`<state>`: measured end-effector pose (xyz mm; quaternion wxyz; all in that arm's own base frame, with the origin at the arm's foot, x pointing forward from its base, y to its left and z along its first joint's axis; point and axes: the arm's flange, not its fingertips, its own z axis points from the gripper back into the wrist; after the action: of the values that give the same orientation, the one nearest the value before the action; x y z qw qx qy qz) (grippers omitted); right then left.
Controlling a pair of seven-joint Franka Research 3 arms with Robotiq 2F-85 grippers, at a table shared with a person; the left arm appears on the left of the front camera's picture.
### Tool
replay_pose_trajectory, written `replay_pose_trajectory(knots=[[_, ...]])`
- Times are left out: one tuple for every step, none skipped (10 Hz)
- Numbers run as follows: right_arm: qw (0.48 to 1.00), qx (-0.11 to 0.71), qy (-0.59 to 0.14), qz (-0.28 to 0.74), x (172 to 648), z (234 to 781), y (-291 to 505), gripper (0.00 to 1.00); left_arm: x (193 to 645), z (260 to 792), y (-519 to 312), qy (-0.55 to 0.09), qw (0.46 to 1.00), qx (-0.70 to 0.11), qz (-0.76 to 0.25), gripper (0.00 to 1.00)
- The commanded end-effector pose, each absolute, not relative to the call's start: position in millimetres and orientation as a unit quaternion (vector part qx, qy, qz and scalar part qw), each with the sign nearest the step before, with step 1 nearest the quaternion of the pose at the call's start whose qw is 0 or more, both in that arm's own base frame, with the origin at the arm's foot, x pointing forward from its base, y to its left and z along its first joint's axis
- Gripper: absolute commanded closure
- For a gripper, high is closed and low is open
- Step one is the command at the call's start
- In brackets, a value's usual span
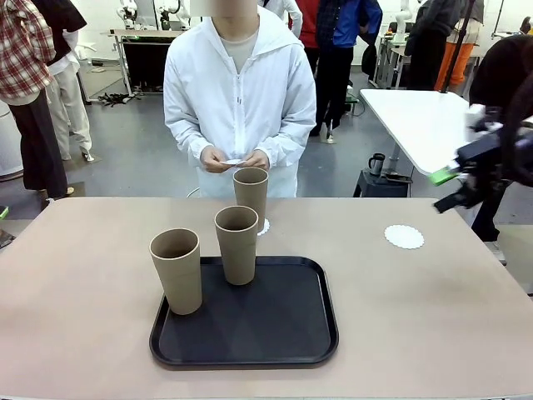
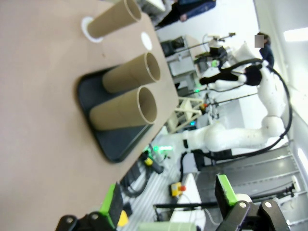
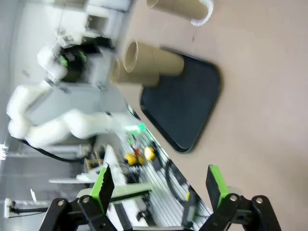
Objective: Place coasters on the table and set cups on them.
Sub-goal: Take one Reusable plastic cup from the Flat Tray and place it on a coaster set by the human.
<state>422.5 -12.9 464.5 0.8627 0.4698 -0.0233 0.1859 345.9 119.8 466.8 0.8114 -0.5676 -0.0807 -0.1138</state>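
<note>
Roughly a third done. One cup (image 1: 251, 193) stands upright on a coaster (image 1: 264, 227) on the worktop (image 1: 83, 275), just past the far edge of the black tray (image 1: 283, 333); the lacy rim peeks out at the cup's base. A second coaster (image 1: 404, 237) lies bare on the worktop, well to the robot's right, no cup on it. Two cups wait upright on the tray: the front-left cup (image 1: 176, 273) and the rear cup (image 1: 237, 246).

The person's hands (image 1: 218, 158) hold a small white piece (image 1: 236, 161) at the far side, likely the third coaster, too small to be sure.

Left to do, judging from this: lay the last coaster, move both tray cups onto coasters.

The right tool (image 1: 447, 188) hovers off the right edge, above worktop level, jaws wide, holding nothing. The left tool (image 2: 168, 202) is also wide and empty, well back from the tray.

No readable brands, labels or writing on the cups, tray or coasters.
</note>
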Motion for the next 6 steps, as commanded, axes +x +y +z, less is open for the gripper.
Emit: replay_pose_trajectory(knots=[[0.882, 0.403, 0.001, 0.243, 419, 439, 49, 0.00, 345, 469, 121, -0.084, 0.809, -0.570, -0.115, 0.00], [0.883, 0.371, 0.004, 0.289, 415, 429, 83, 0.00, 345, 469, 121, -0.084, 0.809, -0.570, -0.115, 0.00], [0.881, 0.331, -0.003, 0.337, 413, 421, 113, 0.00, 345, 469, 121, -0.084, 0.809, -0.570, -0.115, 0.00], [0.874, 0.304, -0.029, 0.378, 412, 416, 139, 0.00, 345, 469, 121, -0.084, 0.809, -0.570, -0.115, 0.00], [0.859, 0.291, -0.049, 0.417, 408, 413, 162, 0.00, 345, 469, 121, -0.084, 0.809, -0.570, -0.115, 0.00], [0.844, 0.295, -0.063, 0.444, 404, 411, 175, 0.00, 345, 469, 121, -0.084, 0.809, -0.570, -0.115, 0.00]])
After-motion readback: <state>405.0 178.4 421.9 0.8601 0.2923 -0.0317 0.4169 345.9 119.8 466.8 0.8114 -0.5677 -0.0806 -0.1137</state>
